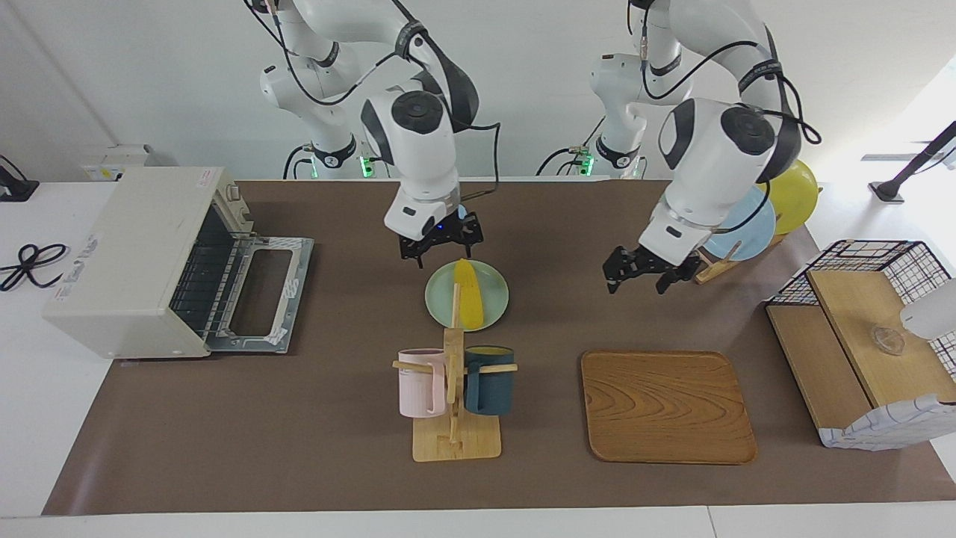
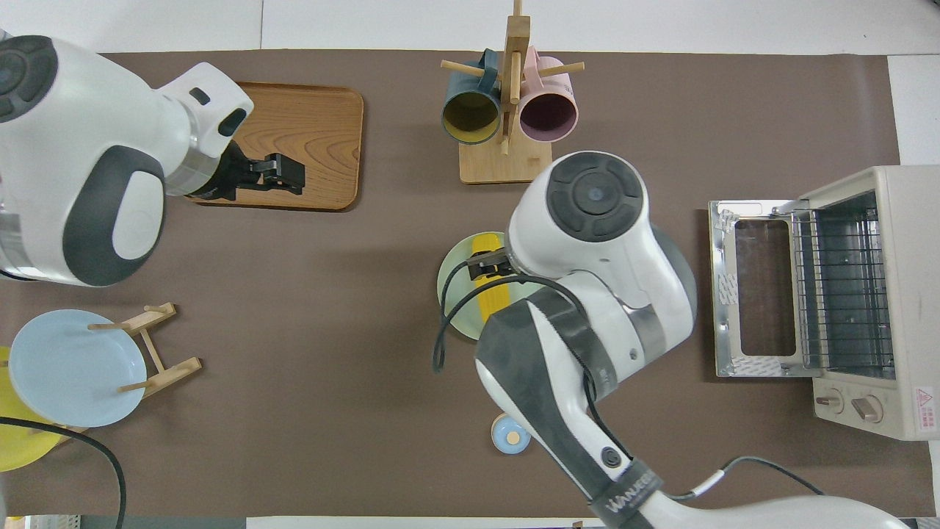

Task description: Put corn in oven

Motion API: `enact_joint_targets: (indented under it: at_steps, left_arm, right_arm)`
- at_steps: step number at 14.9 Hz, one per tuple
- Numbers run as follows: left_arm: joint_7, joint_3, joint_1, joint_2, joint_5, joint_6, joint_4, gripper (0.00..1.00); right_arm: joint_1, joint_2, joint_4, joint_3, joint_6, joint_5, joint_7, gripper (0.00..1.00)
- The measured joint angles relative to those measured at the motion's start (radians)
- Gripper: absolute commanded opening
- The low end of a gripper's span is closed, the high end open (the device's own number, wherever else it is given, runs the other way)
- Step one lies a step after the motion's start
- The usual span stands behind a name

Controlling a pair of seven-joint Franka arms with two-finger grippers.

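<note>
Operator: Oven first. Why is the boxy cream-white toaster oven standing like that?

Observer: Its glass-windowed door is dropped flat onto the brown mat, so the wire rack is open to whatever comes from the middle of the table. I'd say the opening step is done.

Operator: And the right gripper?

Observer: It hangs over the end of the corn that lies nearer the mug rack, fingers spread and empty, not touching. Spread is what a descent onto the cob needs. It belongs to the arm based at the oven's end, so the carry should be short.

Operator: Where is the corn itself?

Observer: The long bright yellow corn cob lies on the round pale green plate mid-table, well apart from the oven. Just beside the plate, farther from the robots, is the wooden mug rack, so coming straight down looks safest.

Operator: The left gripper?

Observer: Raised near the rectangular wooden tray, fingers apart, holding nothing. It is still moving away, leaving the plate free.
</note>
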Motion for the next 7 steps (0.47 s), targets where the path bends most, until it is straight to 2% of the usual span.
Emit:
enact_joint_targets:
  at_steps: [2,5,7]
  left_arm:
    - [0.032,0.000,0.056,-0.018,0.040,-0.021,0.010,1.00]
    - [0.116,0.002,0.119,-0.067,0.054,-0.073,0.013,1.00]
    - [0.143,0.002,0.148,-0.103,0.056,-0.120,0.013,1.00]
  right_arm:
    - [0.081,0.114,0.077,0.000,0.023,-0.090,0.110,1.00]
    - [0.155,0.241,0.054,-0.001,0.183,-0.145,0.221,1.00]
    - [0.153,0.259,0.013,-0.002,0.246,-0.146,0.223,0.84]
